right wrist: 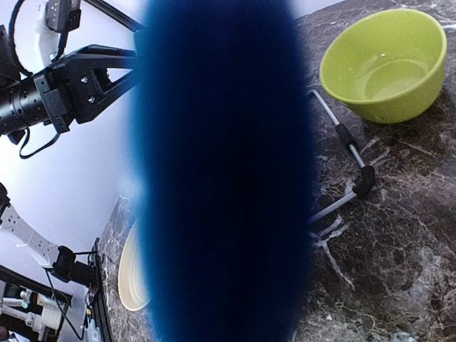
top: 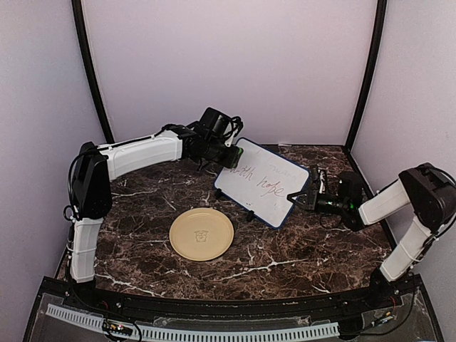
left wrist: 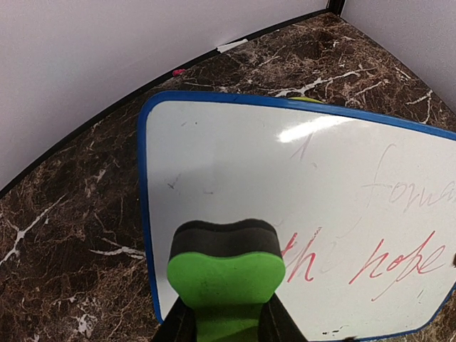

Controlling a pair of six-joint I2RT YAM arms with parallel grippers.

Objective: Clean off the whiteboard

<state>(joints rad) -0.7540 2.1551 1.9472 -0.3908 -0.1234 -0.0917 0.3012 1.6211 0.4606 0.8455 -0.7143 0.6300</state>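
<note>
The left end effector (left wrist: pixel 226 322) is clamped on the green eraser (left wrist: pixel 226 281), whose dark felt appears to rest against the whiteboard (left wrist: pixel 235 178) just left of the red writing (left wrist: pixel 388 260) — placed to wipe across it. The right end effector (top: pixel 299 197) pinches the board's right edge — likely steadying it where it stands tilted at the back of the worktop (top: pixel 299 249).

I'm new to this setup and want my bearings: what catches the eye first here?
The tilted whiteboard, toward the back of the table with red handwriting across it, draws the eye first. The left gripper holds a green eraser at its left end, while the right gripper clamps its right edge. A tan plate lies in front; a green bowl sits behind.
</note>
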